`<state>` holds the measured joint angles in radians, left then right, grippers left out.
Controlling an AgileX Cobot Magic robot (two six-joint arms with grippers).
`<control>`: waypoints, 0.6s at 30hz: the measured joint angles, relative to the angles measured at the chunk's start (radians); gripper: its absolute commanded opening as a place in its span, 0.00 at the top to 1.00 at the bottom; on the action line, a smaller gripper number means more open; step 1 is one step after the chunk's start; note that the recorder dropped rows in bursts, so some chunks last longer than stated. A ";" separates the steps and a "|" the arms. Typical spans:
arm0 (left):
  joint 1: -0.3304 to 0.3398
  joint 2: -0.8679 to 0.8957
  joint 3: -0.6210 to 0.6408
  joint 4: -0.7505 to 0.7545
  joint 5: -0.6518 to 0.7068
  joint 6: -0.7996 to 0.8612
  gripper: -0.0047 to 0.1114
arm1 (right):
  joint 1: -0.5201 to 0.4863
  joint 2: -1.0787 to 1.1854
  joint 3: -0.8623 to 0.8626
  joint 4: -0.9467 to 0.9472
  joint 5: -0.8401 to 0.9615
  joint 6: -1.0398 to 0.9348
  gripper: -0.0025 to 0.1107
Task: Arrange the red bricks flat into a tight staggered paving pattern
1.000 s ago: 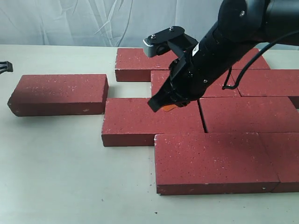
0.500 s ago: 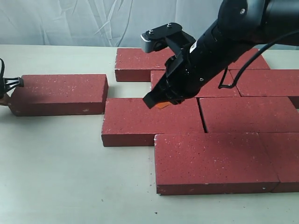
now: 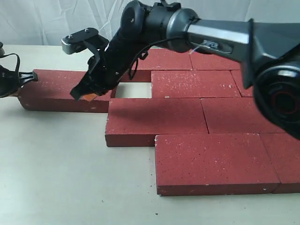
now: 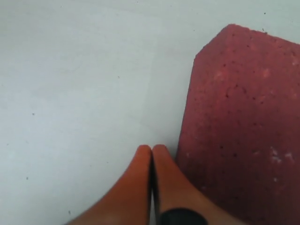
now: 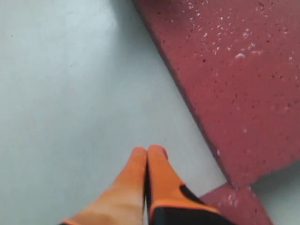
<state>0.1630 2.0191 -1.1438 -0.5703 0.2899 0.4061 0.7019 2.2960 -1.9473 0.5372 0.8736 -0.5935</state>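
Note:
One red brick (image 3: 51, 91) lies at the left, its right end up against the paved group. Several more red bricks lie flat in staggered rows, among them one (image 3: 154, 122), one (image 3: 215, 161) and one (image 3: 194, 83). My left gripper (image 3: 33, 75) is shut and sits at the loose brick's left end; in the left wrist view its tips (image 4: 152, 150) rest beside the brick (image 4: 243, 131). My right gripper (image 3: 85, 96), shut and empty, hangs by the loose brick's right part. In the right wrist view its tips (image 5: 148, 151) are over bare table beside a brick (image 5: 234, 79).
The right arm (image 3: 178, 23) stretches across the back rows from the right and hides part of them. A white cloth backdrop (image 3: 56, 18) stands behind the pale table (image 3: 61, 178).
The right arm has swung left, from above the paved bricks to the loose brick. The left gripper has come in to that brick's left end, and the brick has slid right toward the group.

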 measured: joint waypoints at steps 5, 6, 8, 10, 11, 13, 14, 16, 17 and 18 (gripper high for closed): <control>-0.004 0.000 0.000 0.019 -0.022 0.000 0.96 | 0.012 0.220 -0.281 -0.067 0.141 0.058 0.99; -0.002 0.000 0.000 0.023 -0.022 0.000 0.96 | 0.016 0.243 -0.307 -0.086 0.152 0.069 0.99; 0.021 0.000 0.000 0.025 -0.020 0.000 0.96 | 0.019 0.264 -0.319 -0.112 0.152 0.086 0.99; 0.055 0.000 0.000 0.025 -0.020 0.000 0.96 | 0.019 0.265 -0.321 -0.134 0.144 0.095 0.99; 0.067 0.000 0.000 0.025 -0.020 0.000 0.96 | 0.019 0.265 -0.324 -0.147 0.132 0.102 0.99; 0.076 0.000 0.000 0.025 -0.020 0.000 0.96 | 0.019 0.265 -0.324 -0.177 0.111 0.115 0.99; 0.076 0.000 0.000 0.025 -0.020 0.000 0.96 | 0.019 0.265 -0.324 -0.190 0.104 0.117 0.99; 0.076 0.000 0.000 0.025 -0.018 0.000 0.96 | 0.019 0.265 -0.324 -0.209 0.093 0.122 0.99; 0.076 0.000 0.000 0.024 -0.018 0.000 0.96 | 0.019 0.265 -0.324 -0.224 0.085 0.127 0.99; 0.076 0.000 0.000 0.021 -0.016 0.000 0.96 | 0.019 0.265 -0.324 -0.237 0.077 0.135 0.99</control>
<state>0.2387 2.0191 -1.1438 -0.5495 0.2739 0.4061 0.7206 2.5613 -2.2716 0.2998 0.9505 -0.4582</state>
